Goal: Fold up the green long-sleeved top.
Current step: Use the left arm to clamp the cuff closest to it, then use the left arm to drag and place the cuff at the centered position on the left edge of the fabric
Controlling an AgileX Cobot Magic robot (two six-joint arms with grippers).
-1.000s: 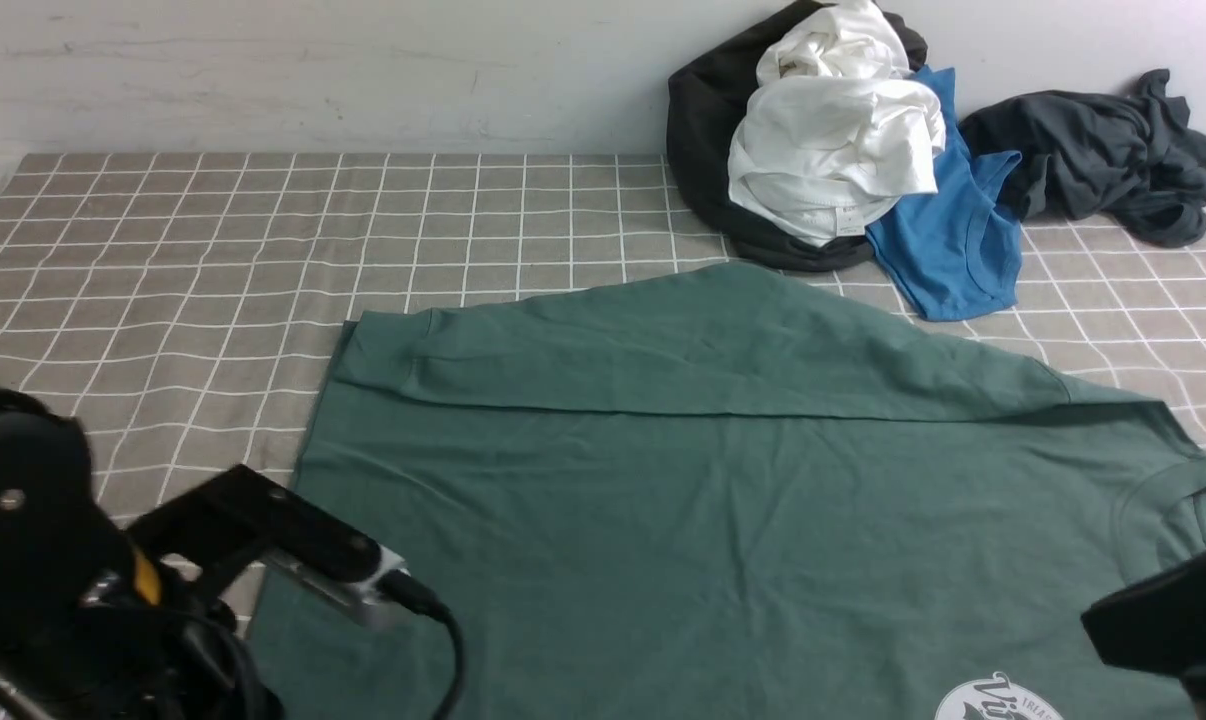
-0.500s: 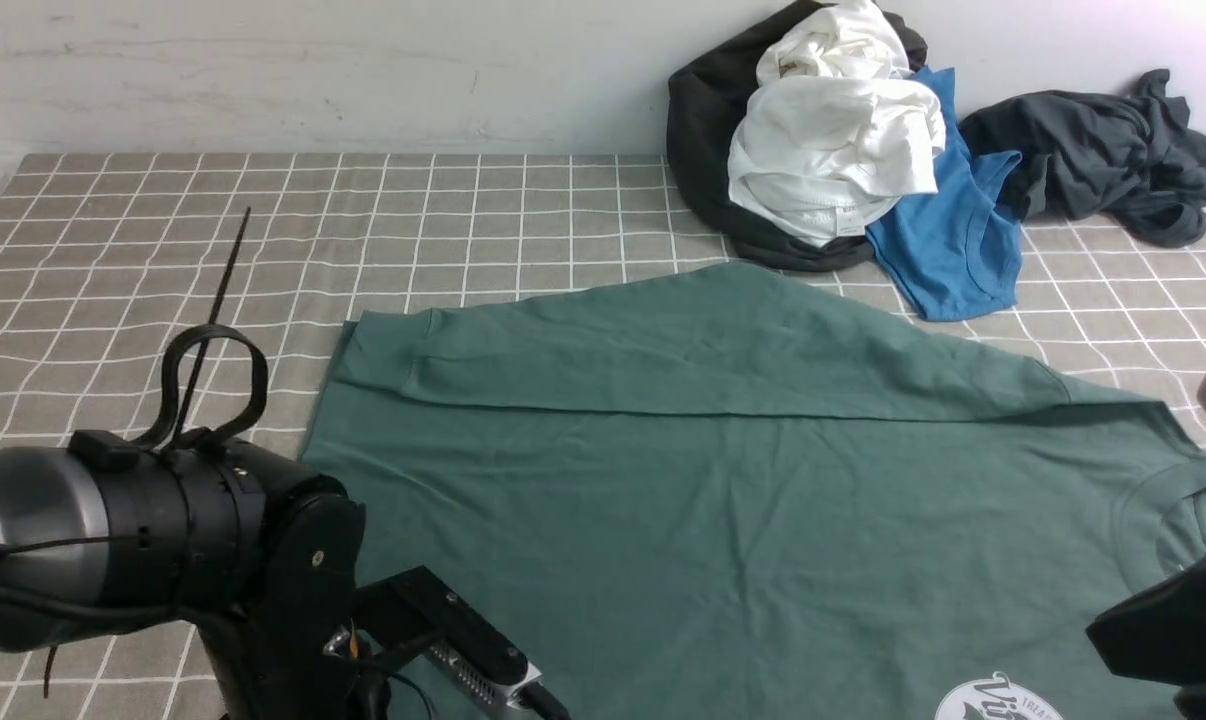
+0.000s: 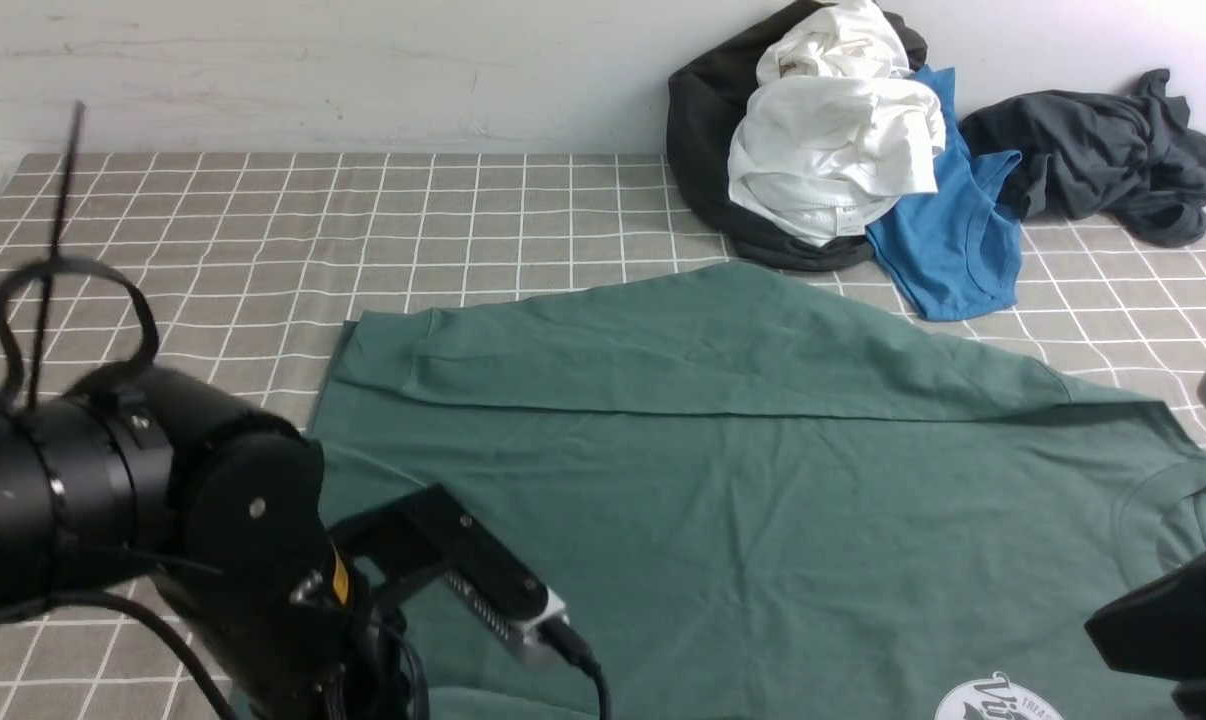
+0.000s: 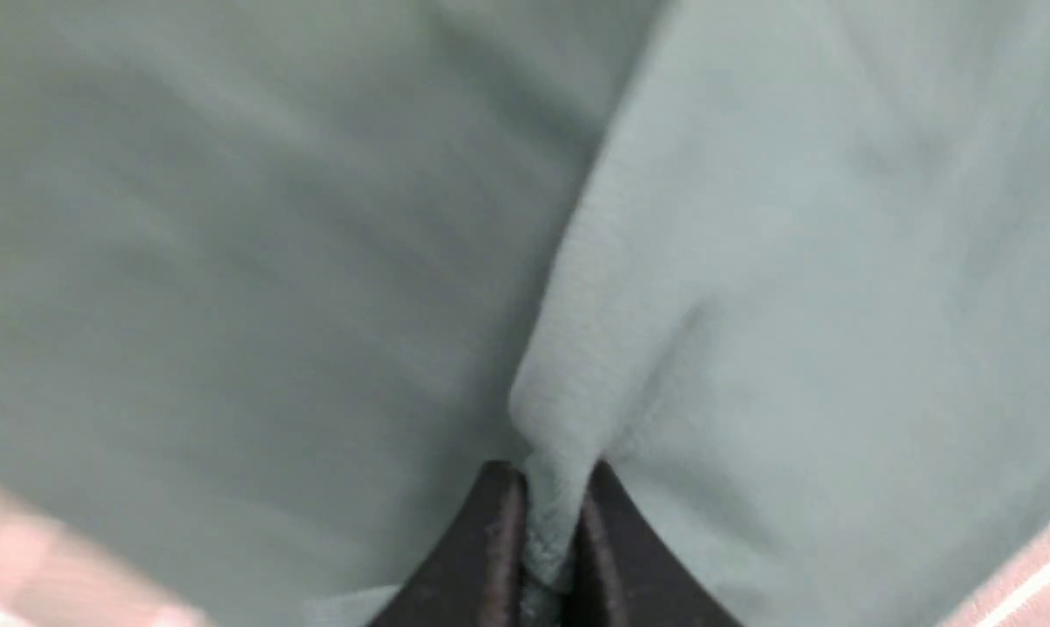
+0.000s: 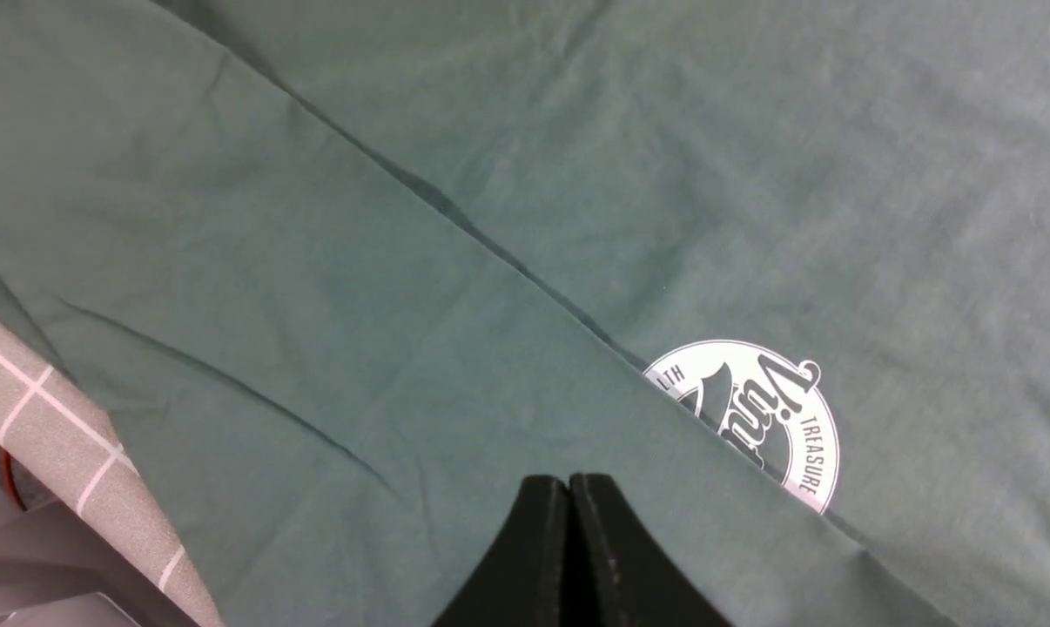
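Observation:
The green long-sleeved top [image 3: 723,480] lies spread over the checked tablecloth, its far sleeve [image 3: 663,350] folded across the body. Its round white logo [image 3: 998,700] sits at the front right. My left arm [image 3: 163,500] is at the front left; the front view hides its gripper. In the left wrist view my left gripper [image 4: 551,475] is shut on a pinch of the green fabric [image 4: 751,261]. My right gripper [image 5: 568,479] is shut and empty, well above a fold of the top [image 5: 360,305] that half covers the logo [image 5: 769,409].
A pile of clothes lies at the back right by the wall: a black garment [image 3: 698,120], white ones [image 3: 833,140], a bright blue shirt [image 3: 948,240] and a charcoal-grey garment [image 3: 1103,150]. Bare checked tablecloth [image 3: 213,230] fills the back left. My right arm [image 3: 1163,630] shows at the front right.
My left arm has swung to the right over the top's front left part. The top and the right arm look unchanged in the front view.

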